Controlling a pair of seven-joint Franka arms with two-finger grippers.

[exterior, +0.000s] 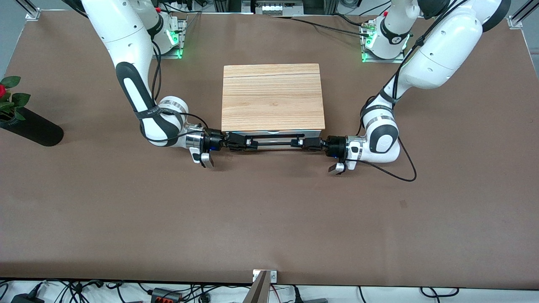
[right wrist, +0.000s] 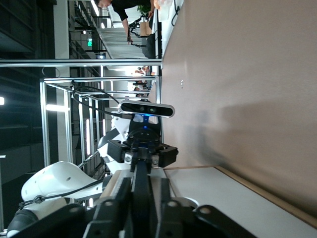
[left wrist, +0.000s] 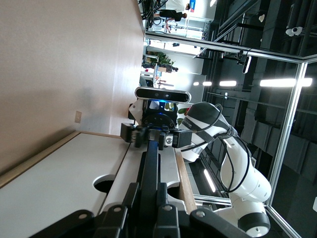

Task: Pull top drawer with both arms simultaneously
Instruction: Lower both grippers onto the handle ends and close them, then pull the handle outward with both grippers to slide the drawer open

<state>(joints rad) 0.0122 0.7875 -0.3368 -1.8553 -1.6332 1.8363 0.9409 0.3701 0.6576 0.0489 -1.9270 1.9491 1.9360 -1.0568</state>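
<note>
Light-wood casing (exterior: 273, 97) is sitting mid-table with the top drawer (exterior: 273, 134) showing as a thin white strip at its edge nearer the front camera, and a single potted plant (exterior: 10, 105) is standing well apart toward the right arm's end. Two grippers are clenching the one black bar handle (exterior: 273, 143), the right gripper (exterior: 236, 142) and the left gripper (exterior: 304, 143) at its two ends. Only the wrist views are showing the drawer's white front (left wrist: 59, 178) face-on, each with the other gripper gripping the bar farther along.

Bright, even overhead light; sharp.
</note>
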